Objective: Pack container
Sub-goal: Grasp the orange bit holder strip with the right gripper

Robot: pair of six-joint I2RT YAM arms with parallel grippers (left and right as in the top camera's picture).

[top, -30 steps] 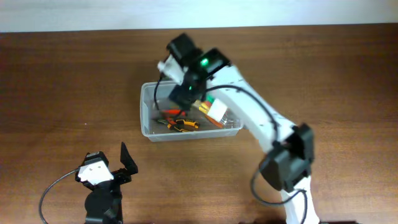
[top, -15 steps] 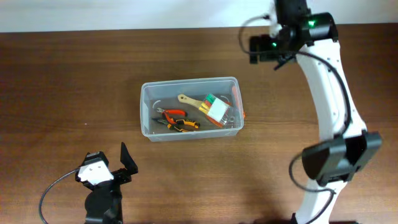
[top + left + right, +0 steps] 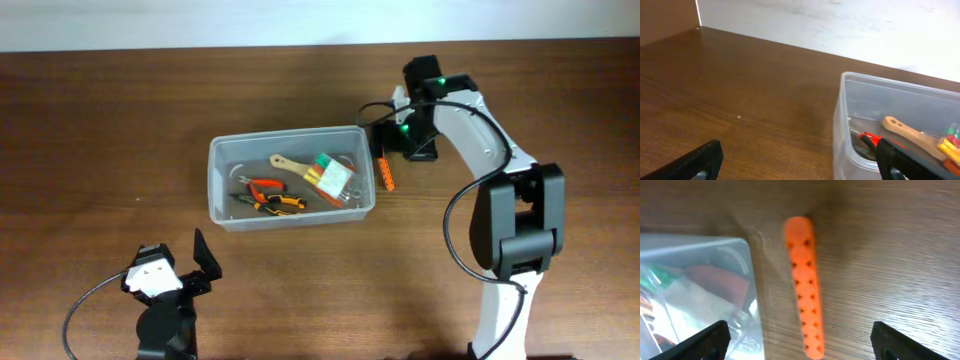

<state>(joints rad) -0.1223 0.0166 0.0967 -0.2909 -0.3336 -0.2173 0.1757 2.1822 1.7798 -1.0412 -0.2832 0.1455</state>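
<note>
The container point(image 3: 214, 190) is a clear plastic tub at the table's middle. It holds a wooden-handled tool point(image 3: 290, 163), red and orange pliers point(image 3: 268, 194) and a small clear box of coloured bits point(image 3: 332, 177). An orange studded tool handle point(image 3: 385, 172) lies on the table just right of the tub. My right gripper point(image 3: 388, 135) is open and empty above it; in the right wrist view the handle point(image 3: 802, 285) lies between the spread fingers point(image 3: 800, 332), beside the tub's corner point(image 3: 742, 245). My left gripper point(image 3: 200, 262) is open and empty near the front edge; its wrist view shows the tub point(image 3: 841, 105) ahead on the right.
The wall point(image 3: 840, 20) bounds the table's far edge. Bare brown tabletop point(image 3: 100, 150) lies left of the tub and in front of it. My right arm's base point(image 3: 510, 250) stands at the front right.
My right arm swung from over the tub out to the far right, then back to the tub's right end. The tub has shifted left. The orange handle now lies outside it.
</note>
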